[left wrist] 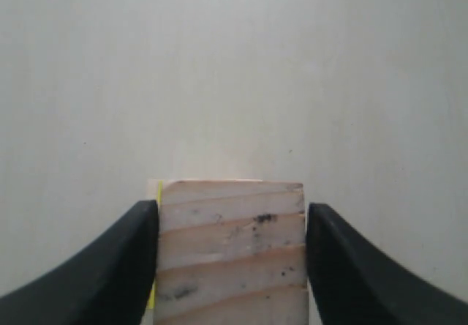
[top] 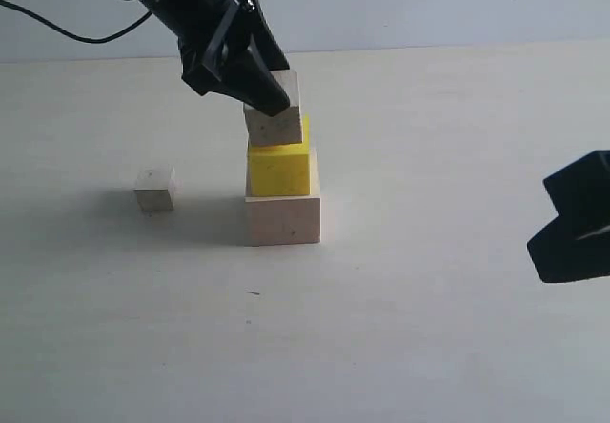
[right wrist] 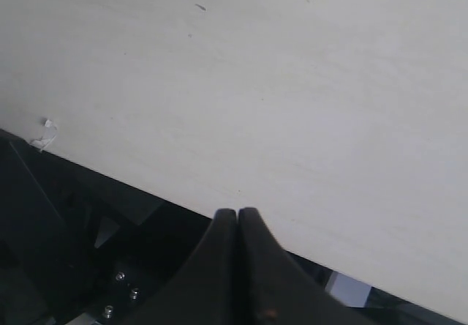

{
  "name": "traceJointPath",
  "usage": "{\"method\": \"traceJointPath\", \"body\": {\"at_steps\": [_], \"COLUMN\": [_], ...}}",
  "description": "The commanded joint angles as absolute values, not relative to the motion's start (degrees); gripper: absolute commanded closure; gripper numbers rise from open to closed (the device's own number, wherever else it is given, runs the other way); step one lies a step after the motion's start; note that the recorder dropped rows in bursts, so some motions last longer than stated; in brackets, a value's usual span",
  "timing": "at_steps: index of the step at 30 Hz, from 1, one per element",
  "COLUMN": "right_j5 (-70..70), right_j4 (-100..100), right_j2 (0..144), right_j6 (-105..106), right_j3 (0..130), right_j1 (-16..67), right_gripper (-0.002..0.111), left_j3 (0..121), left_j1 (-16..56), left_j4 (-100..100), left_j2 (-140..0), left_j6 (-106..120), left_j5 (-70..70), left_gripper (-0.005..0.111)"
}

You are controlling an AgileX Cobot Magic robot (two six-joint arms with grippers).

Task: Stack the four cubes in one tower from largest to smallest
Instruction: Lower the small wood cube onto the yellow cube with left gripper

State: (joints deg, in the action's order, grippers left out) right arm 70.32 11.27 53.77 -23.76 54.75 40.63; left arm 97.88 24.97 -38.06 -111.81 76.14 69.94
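Jaws pressed together at right gripper (top: 575, 221), nearest, bare white table (top: 429, 337) around; pinched in left gripper (top: 270, 94), tilted greyish-wood cube (top: 276, 123) atop bright yellow cube (top: 278, 171), toward left edge of largest pale-wood cube (top: 283, 221); smallest wooden cube (top: 154, 189) apart, leftward.

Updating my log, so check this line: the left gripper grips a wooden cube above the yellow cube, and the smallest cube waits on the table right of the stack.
Wrong side: the exterior view shows the smallest cube on the table left of the stack, not right. The left gripper does grip a wooden cube above the yellow cube.
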Motion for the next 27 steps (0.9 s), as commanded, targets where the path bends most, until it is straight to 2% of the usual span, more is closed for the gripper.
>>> {"method": "traceJointPath", "body": {"at_steps": [1, 27], "right_j5": [70.0, 70.0], "right_j4": [11.6, 11.8], "right_j2": [53.4, 53.4], "right_j6": [-23.4, -23.4], "right_j3": [54.5, 54.5], "right_j1": [40.6, 40.6], "right_gripper": [0.108, 0.108], "left_j3": [98.1, 98.1], "left_j1": [25.3, 25.3], "left_j4": [-39.0, -39.0], "left_j2": [-111.7, -112.2], "left_j6": [77.9, 75.8], "left_j5": [70.0, 70.0], "left_gripper": [0.107, 0.107]}}
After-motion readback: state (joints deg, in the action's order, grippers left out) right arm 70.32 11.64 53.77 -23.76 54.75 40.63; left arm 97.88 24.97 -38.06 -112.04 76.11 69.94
